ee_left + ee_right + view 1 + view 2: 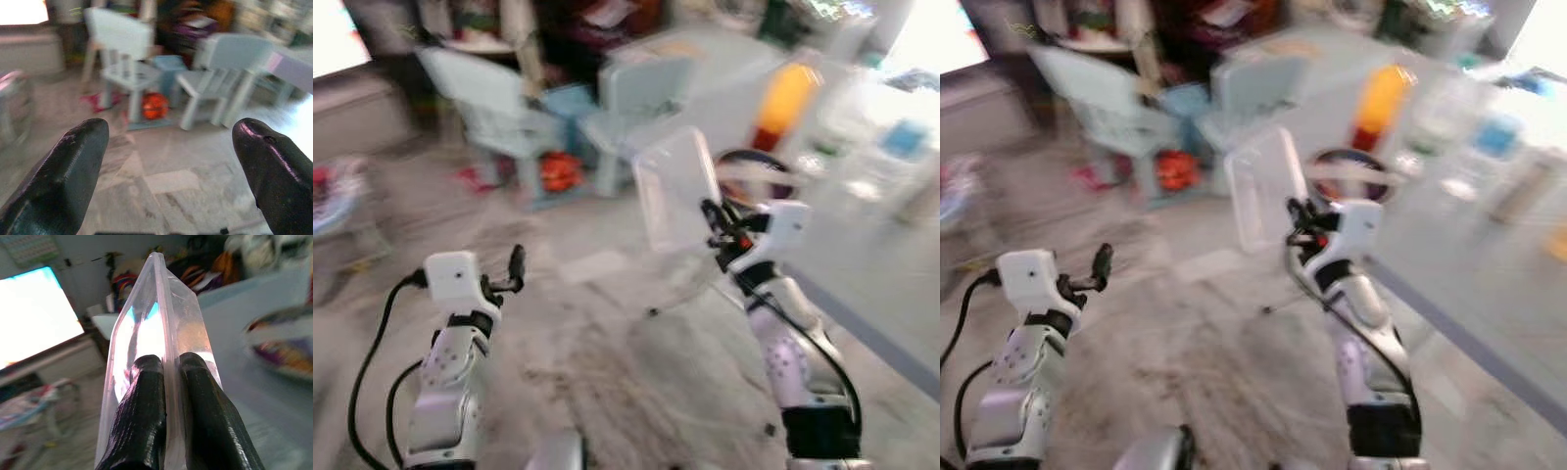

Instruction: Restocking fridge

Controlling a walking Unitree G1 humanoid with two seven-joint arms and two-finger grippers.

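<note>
A clear plastic container [677, 188] is held up edge-on in front of the robot, its thin wall pinched between the two black fingers [142, 416] of the right hand [717, 227]. It hangs above the marbled floor [607, 362], just beside the edge of a pale surface [862, 235] that carries an orange bottle [783, 103] and blurred items. The left hand [171, 176] is raised with its fingers spread apart, holding nothing. Beyond stand two pale blue children's chairs [489, 103] and an orange ball [560, 171].
</note>
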